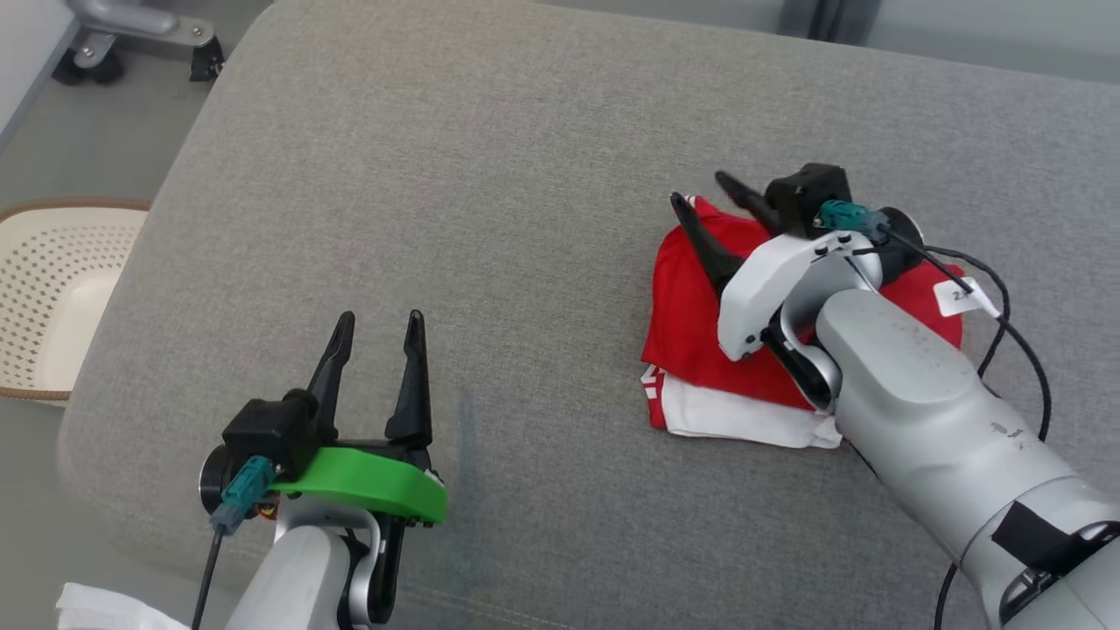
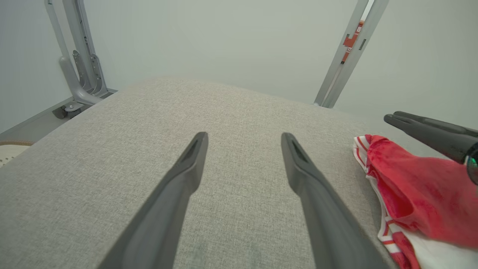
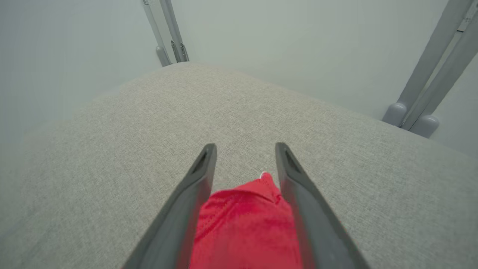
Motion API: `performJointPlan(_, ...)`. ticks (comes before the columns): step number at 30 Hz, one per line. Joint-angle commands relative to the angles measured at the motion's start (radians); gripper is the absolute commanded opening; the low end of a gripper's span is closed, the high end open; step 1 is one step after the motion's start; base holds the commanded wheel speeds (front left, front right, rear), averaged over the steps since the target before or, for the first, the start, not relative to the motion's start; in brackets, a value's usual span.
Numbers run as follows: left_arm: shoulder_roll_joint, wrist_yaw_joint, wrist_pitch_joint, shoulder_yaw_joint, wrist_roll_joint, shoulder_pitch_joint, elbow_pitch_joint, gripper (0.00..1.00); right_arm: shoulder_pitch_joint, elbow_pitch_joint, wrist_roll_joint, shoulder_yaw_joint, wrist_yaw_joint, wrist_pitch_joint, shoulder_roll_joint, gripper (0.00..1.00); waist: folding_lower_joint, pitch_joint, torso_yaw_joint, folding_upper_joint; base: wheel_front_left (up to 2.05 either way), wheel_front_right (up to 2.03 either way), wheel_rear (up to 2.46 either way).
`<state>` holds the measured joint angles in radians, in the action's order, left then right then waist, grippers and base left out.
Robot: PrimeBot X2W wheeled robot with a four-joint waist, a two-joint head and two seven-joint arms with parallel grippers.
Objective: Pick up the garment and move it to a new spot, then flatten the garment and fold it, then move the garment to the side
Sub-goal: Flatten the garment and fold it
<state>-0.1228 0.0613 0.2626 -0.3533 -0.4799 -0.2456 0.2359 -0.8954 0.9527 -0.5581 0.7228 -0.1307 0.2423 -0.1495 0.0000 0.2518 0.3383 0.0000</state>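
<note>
The garment (image 1: 700, 306) is a folded red and white piece lying on the right part of the grey cushion (image 1: 490, 201). My right gripper (image 1: 698, 189) hovers low over its far left corner, open, its tips past the cloth's edge. In the right wrist view the red garment (image 3: 242, 224) lies between and under the spread fingers of the right gripper (image 3: 246, 147). My left gripper (image 1: 380, 317) stands open over bare cushion at the lower left, well apart from the cloth. The left wrist view has the left gripper (image 2: 244, 135) empty, with the garment (image 2: 422, 194) at the right edge.
A white perforated basket (image 1: 52, 297) sits on the floor left of the cushion. A wheeled metal base (image 1: 131, 35) stands at the far left corner. White cloth (image 1: 105, 608) peeks in at the bottom left. Metal posts (image 2: 347, 56) rise behind the cushion.
</note>
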Motion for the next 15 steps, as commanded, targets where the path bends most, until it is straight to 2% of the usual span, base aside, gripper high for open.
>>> performJointPlan(1,0.001,-0.004,0.002,-0.002,0.013,-0.026,0.005,1.0,0.009,-0.014,-0.002,-0.023,0.0,0.012,-0.013,1.0,0.0,-0.019,-0.036,0.0,0.0,0.0,0.0)
performJointPlan(6,0.013,-0.009,0.001,-0.012,0.019,-0.051,0.02,1.0,0.052,-0.081,0.027,-0.139,0.0,0.023,-0.046,1.0,0.0,-0.043,-0.092,0.0,0.0,0.0,0.0)
performJointPlan(11,0.028,-0.011,0.001,-0.01,0.03,-0.078,0.039,1.0,0.171,-0.22,0.117,-0.325,0.0,0.023,-0.084,1.0,0.0,-0.069,-0.153,0.0,0.0,0.0,0.0)
performJointPlan(15,0.035,-0.008,0.001,0.007,0.039,-0.065,0.053,1.0,0.298,-0.342,0.201,-0.47,0.0,0.023,-0.082,1.0,0.0,-0.091,-0.202,0.0,0.0,0.0,0.0)
